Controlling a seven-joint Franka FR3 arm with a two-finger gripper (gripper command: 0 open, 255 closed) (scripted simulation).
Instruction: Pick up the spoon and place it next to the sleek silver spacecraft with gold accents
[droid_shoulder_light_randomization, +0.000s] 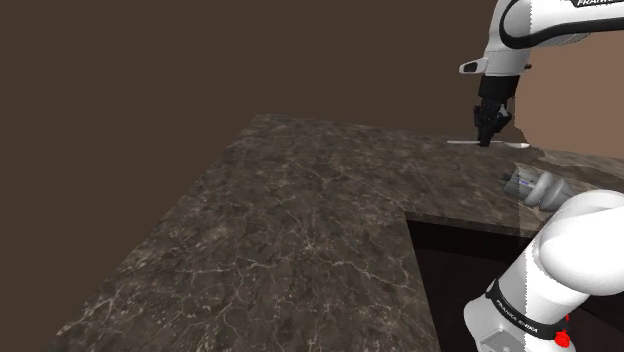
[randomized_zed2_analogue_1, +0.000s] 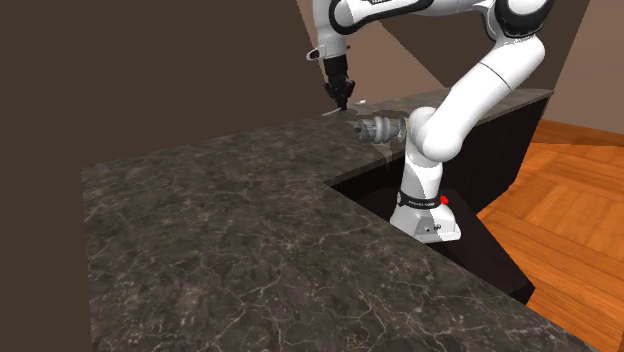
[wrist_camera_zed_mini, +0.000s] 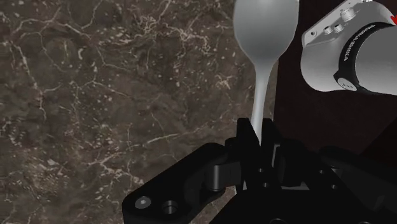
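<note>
Dark brown walls are seen behind the marbled bench (droid_shoulder_light_randomization: 300, 230). The pale spoon (wrist_camera_zed_mini: 266, 28) is clamped by its handle between the jaws, near the grey spacecraft (droid_shoulder_light_randomization: 528, 185).

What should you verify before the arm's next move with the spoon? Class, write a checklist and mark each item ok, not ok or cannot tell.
1. End effector shut on the spoon handle: ok.
2. Spoon lifted clear of the countertop: cannot tell.
3. Spacecraft in sight on the countertop: ok.
4. Spoon lying next to the spacecraft: not ok, held apart from it.
5. Arm's white link out of the path to the spacecraft: cannot tell.
</note>
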